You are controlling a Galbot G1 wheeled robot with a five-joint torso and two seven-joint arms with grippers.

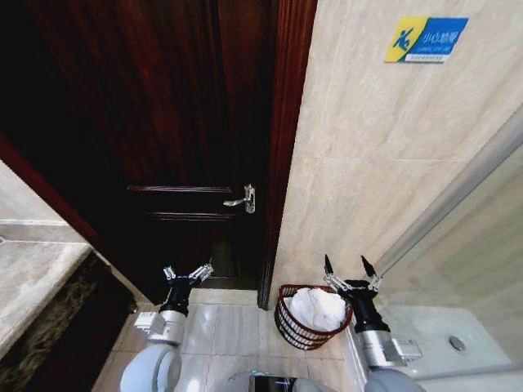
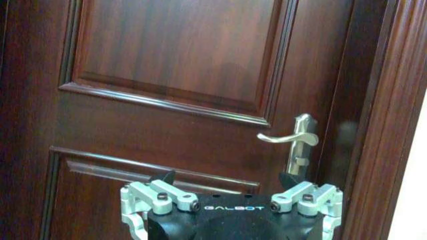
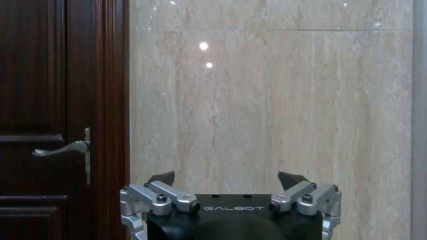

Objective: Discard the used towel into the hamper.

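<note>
Towel (image 1: 316, 309), white and bunched, sits inside the hamper (image 1: 288, 325), a dark red wicker basket on the tiled floor (image 1: 233, 331) against the beige stone wall (image 1: 368, 163), just right of the dark wooden door (image 1: 163, 122). Looks like the drop is done, so the step in hand is likely clearing away. Right gripper (image 1: 352, 266) hangs just above and to the right of the hamper rim, fingers spread wide, holding nothing; the right wrist view shows the same wide spread (image 3: 228, 179) facing the bare wall. Left gripper (image 1: 188, 273) is raised near the door, well apart from the hamper, also wide open and empty; in the left wrist view (image 2: 229, 179) it points at the door panel below the silver lever handle (image 2: 291, 137). To finish well: lift the right arm straight up before swinging, so a fingertip doesn't catch the wicker rim and tip the light basket; keep the claw open so no towel fold gets dragged out; mind the glass panel (image 1: 458, 245) close on the right. Towel heaps a bit above the rim, so it might spill if bumped. Writing: "GALBOT" printed on both gripper bodies. Blue and yellow sign (image 1: 426, 39) high on the wall with a figure pictogram and Chinese characters, too small to read reliably.
</note>
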